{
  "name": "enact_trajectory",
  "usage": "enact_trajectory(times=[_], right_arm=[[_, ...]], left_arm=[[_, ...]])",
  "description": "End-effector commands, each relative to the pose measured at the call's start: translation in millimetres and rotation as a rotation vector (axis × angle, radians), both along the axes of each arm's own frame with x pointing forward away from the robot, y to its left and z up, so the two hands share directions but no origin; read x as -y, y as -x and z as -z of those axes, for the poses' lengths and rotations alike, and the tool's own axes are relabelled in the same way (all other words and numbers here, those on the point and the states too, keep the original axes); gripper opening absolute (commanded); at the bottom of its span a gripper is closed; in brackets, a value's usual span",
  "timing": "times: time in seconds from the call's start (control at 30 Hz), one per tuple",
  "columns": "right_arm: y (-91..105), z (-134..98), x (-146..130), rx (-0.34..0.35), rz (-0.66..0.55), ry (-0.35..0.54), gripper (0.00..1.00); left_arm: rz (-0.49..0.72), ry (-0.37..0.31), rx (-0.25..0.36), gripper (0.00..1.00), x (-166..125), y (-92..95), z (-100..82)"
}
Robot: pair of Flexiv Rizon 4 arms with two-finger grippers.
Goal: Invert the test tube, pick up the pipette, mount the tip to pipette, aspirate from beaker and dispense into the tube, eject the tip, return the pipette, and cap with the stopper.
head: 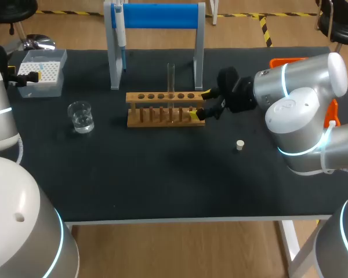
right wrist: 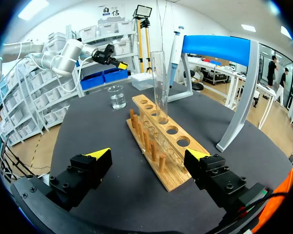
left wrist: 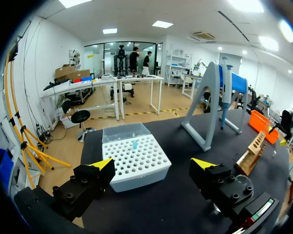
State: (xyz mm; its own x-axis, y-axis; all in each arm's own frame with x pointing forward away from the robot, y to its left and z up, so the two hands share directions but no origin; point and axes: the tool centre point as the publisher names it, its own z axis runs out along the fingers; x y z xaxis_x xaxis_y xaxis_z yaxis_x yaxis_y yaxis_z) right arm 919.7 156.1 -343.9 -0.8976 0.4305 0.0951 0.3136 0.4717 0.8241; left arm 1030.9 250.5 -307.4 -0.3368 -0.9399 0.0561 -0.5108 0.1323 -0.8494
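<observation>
Test tube (head: 170, 81): one, of clear glass, a slim cylinder standing upright in the fourth of six round holes of the single wooden rack (head: 162, 116), counted from the rack's left end. A row of wooden pegs runs along the rack's front. The right gripper (head: 201, 104) sits at the rack's right end, yellow tips apart. One small pale stopper (head: 240, 145) lies alone on the dark table (head: 162, 179), well apart from the rack. One glass beaker (head: 81, 116) holds clear liquid. One translucent tip box (head: 42, 74) lies just beside the left gripper (head: 14, 75). One stand (head: 156, 16) with grey legs and a blue crossbar carries one pipette (head: 120, 29).

From the left wrist, the left gripper (left wrist: 154, 165) has its fingers wide apart and holds nothing. The tip box (left wrist: 141, 165) lies ahead of them, its white tray dotted with holes, with one blue tip (left wrist: 135, 144) standing in it. The stand (left wrist: 207, 92), pipette (left wrist: 224, 97) and rack (left wrist: 255, 148) lie farther off.

From the right wrist, the right gripper (right wrist: 149, 158) is spread, and the rack's (right wrist: 161, 151) near end lies between the tips, unclamped. The test tube (right wrist: 159, 83) rises from the third hole from that end. The beaker (right wrist: 117, 96) lies beyond the rack's far end, the pipette (right wrist: 175, 53) hangs on the stand (right wrist: 219, 48), and the left gripper (right wrist: 110, 54) shows in the distance.
</observation>
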Motion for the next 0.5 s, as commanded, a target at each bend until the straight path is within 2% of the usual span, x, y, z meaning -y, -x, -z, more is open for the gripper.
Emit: enact_trajectory(times=[0.03,0.17,0.5], right_arm=[[0.3,-0.4,0.3,0.000,0.000,0.001,1.00],[0.3,-0.4,0.3,0.000,0.000,0.001,1.00],[0.3,-0.4,0.3,0.000,0.000,0.001,1.00]], left_arm=[[0.000,0.000,-0.001,1.00,0.1,0.0,0.1],[0.000,0.000,-0.001,1.00,0.1,0.0,0.1],[-0.040,-0.043,-0.011,1.00,-8.6,-24.1,7.3]])
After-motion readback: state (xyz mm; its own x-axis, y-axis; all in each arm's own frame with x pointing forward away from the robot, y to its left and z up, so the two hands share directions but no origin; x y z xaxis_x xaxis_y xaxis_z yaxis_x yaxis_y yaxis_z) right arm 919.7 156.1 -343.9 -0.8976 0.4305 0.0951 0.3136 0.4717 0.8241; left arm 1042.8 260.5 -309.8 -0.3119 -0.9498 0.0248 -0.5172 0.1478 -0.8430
